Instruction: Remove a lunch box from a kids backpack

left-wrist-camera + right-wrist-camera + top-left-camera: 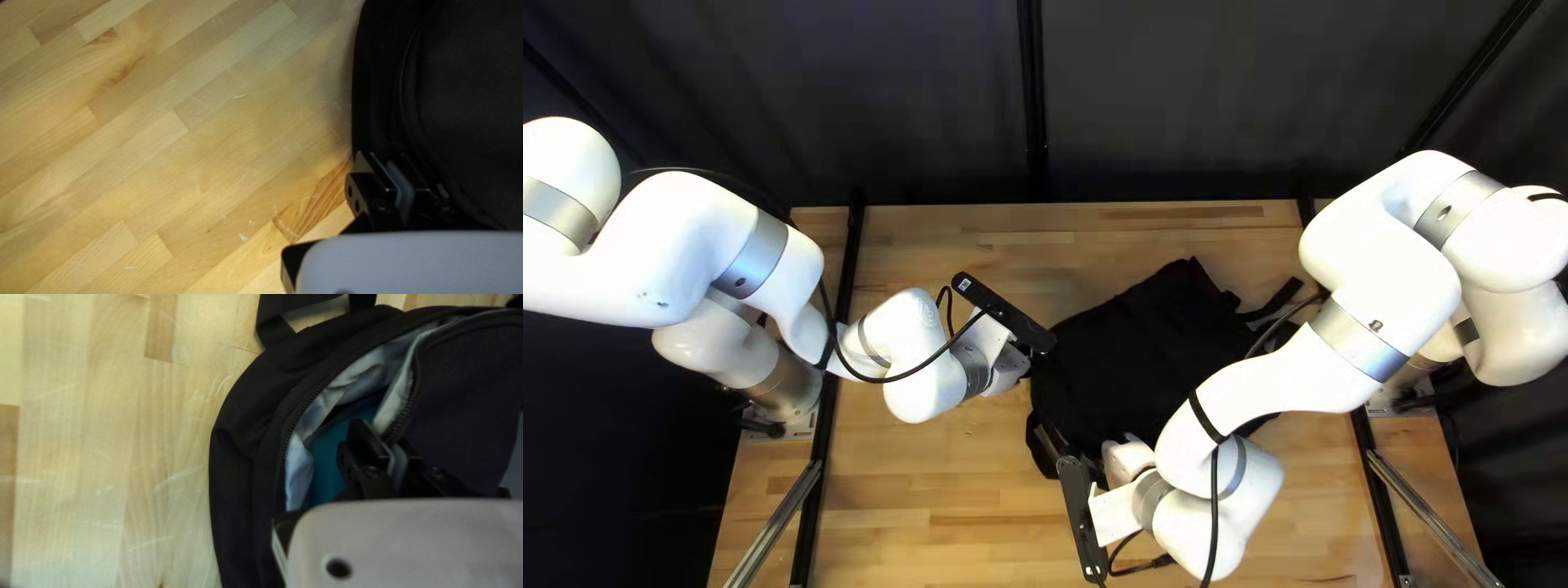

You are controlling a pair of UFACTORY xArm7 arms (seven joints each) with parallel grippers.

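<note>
Jaws, right, nearly closed, seemingly pinching backpack flap.

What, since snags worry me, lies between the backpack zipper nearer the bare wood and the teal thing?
Crumpled pale lining lies between that zipper and the teal thing, in the right wrist view.

Matt black cloth on the backpack, its zip rough-toothed, pale lining smoother; now smooth, scuffed wood across the tabletop, and glossy white arm shells with satiny metal bands!
</note>
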